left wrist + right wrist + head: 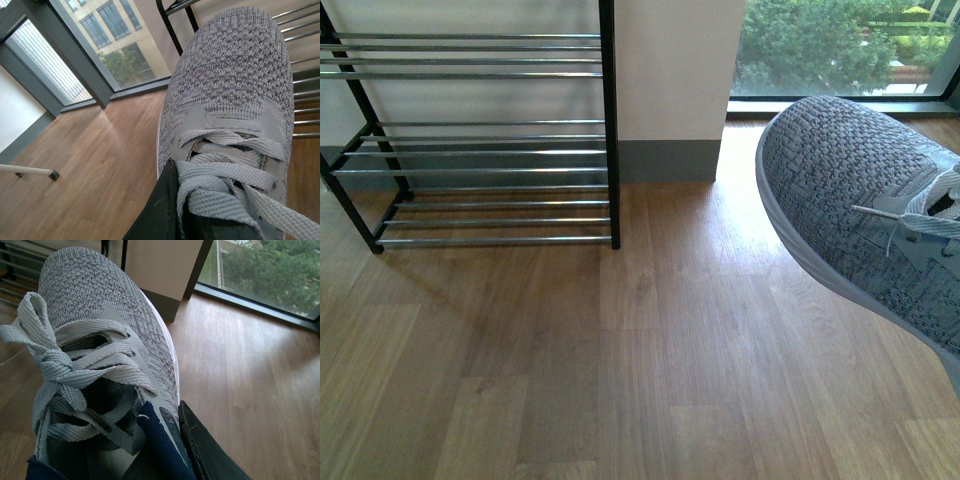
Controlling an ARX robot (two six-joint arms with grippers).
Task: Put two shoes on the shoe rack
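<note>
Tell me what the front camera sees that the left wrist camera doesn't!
Only the front camera shows the bottom of the shoe rack, with its feet on the wooden floor. Only the left wrist camera shows a tall building outside, a white pole low over the floor, and a black finger touching a grey shoe. Both show the rack's silver bars, the floor, a window and a grey shoe, though I cannot tell if it is the same one.
</note>
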